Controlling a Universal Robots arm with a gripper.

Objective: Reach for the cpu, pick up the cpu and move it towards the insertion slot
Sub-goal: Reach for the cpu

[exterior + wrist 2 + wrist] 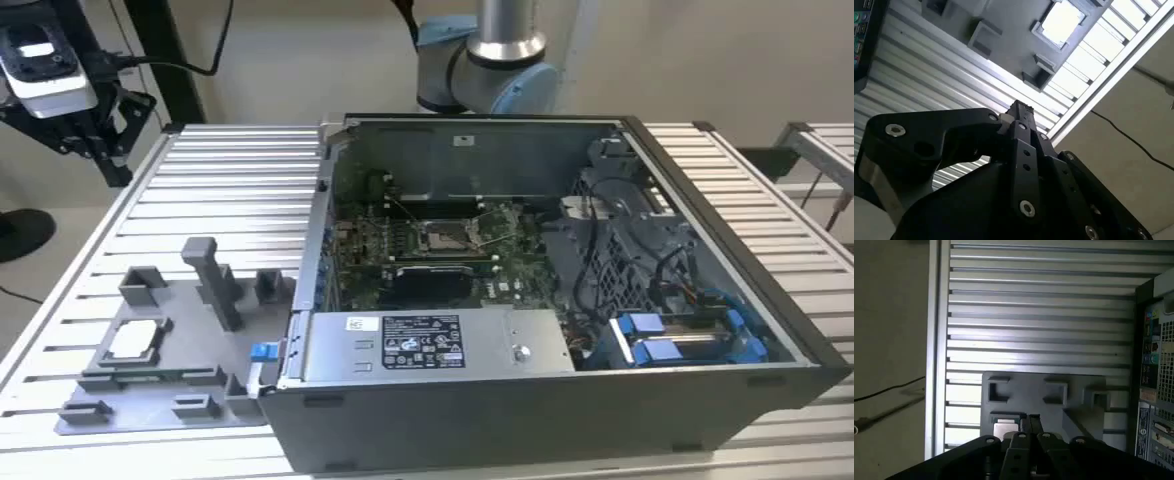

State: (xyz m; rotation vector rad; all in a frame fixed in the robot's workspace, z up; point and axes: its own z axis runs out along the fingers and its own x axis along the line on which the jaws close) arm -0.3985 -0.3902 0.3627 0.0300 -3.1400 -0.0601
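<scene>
The cpu [135, 341] looks thin, stiff and light, and I'd guess its underside is fragile and its metal top slick, so I'd pinch it by two opposite edges, not the faces. It's a small flat square, pale silvery-grey, lying in the grey fixture [134, 402] at the lower left of the exterior view, well apart from the slot [445, 237] near centre. In the second wrist view my gripper [1019, 106] has its jaws closed together on nothing
</scene>
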